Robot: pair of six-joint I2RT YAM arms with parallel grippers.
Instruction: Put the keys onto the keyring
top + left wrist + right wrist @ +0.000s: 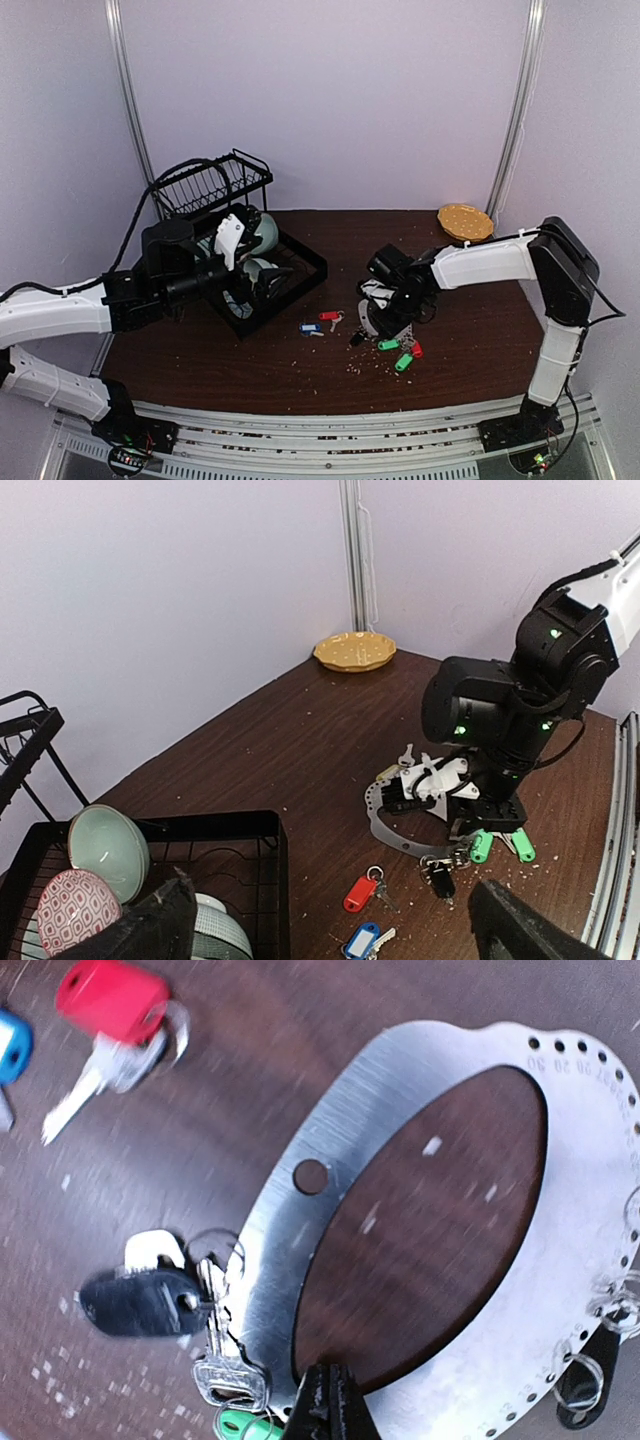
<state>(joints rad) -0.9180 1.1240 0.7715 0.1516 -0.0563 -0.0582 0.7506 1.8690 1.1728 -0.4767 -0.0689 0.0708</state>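
Progress is judged as partial. The keyring (275, 1260) is seen lying on the dark table (480, 330), right of centre, directly beneath the right gripper (325, 1405). In the right wrist view a black-tagged key (140, 1302) lies loose with its small ring at the keyring's smooth outer edge, with a plain silver key and a green tag just beside it. Further small rings and a dark tag are threaded at the opposite rim.

Two green-tagged keys (480, 846) are seen close against the keyring, though whether they are attached cannot be told. A red-tagged key (110, 1000) and a blue-tagged key (360, 943) are lying loose on the wood, apart from the keyring. These at least are left to be threaded.

The right gripper's fingers are pressed together with no gap visible, their tips set over the inner edge of the metal band. Whether something thin is pinched cannot be told. The left gripper (333, 900) is held over the dish rack (305, 262), fingers spread wide and nothing between them.
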